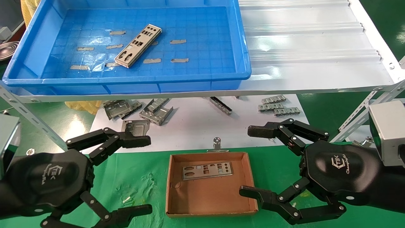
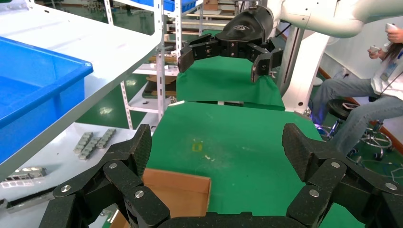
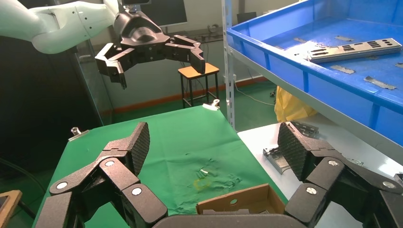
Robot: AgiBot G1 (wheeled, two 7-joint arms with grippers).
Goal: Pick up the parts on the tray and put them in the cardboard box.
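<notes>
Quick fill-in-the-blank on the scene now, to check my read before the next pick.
1. The plate still to be picked lies in the blue ____.
2. The cardboard box already holds ____ plate.
3. The left gripper and right gripper both hold ____.

Missing words: tray; one; nothing
</notes>
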